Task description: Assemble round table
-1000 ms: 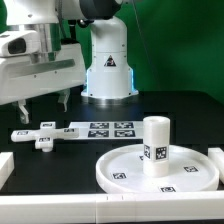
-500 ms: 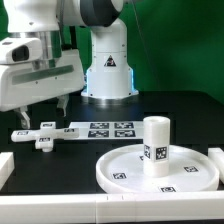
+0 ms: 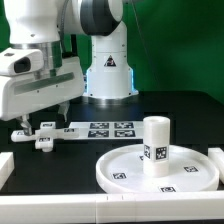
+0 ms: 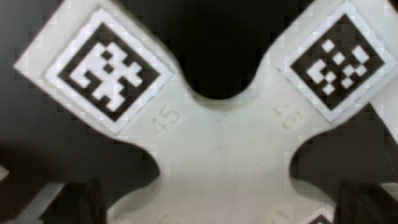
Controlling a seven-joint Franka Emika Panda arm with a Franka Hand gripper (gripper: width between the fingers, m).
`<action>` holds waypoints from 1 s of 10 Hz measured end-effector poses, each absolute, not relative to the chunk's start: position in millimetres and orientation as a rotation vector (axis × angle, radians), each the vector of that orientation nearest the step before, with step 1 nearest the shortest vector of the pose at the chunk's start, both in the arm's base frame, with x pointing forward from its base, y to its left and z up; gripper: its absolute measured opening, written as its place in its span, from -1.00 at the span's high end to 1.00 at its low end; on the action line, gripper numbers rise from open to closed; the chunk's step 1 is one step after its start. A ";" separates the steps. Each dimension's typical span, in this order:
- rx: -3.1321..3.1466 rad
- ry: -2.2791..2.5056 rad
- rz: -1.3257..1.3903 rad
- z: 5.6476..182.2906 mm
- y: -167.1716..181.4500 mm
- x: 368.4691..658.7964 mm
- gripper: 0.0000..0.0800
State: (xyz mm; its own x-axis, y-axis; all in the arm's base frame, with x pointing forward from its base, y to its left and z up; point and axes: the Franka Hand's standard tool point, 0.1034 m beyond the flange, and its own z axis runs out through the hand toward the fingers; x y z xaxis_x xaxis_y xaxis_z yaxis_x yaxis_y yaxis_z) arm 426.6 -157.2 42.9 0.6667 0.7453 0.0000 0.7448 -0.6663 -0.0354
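Observation:
The large rimmed round disc lies at the front on the exterior view's right. The short thick cylinder leg stands upright on it. The small cross-bar foot lies flat on the black table at the exterior view's left. My gripper hangs open just above the foot, one finger on each side. In the wrist view the foot fills the picture with two tagged arms. The dark fingertips sit at either side of its body, and the gripper holds nothing.
The marker board lies between the foot and the robot base. Plain white blocky brackets sit at the exterior view's left edge, right edge and along the front.
The gripper has come down toward the foot, and its fingers now reach close to the table on both sides of it. The parts have not moved.

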 end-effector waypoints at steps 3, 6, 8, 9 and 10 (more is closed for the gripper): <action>-2.835 -1.267 0.032 39.7 -157.0 424.5 -0.62; -2.833 -1.263 0.039 37.0 -157.9 422.7 -0.62; -2.832 -1.258 0.045 35.0 -157.1 421.5 -0.62; -2.831 -1.258 0.048 33.9 -157.1 421.0 -0.62; -2.830 -1.257 0.050 33.0 -157.1 420.3 -0.62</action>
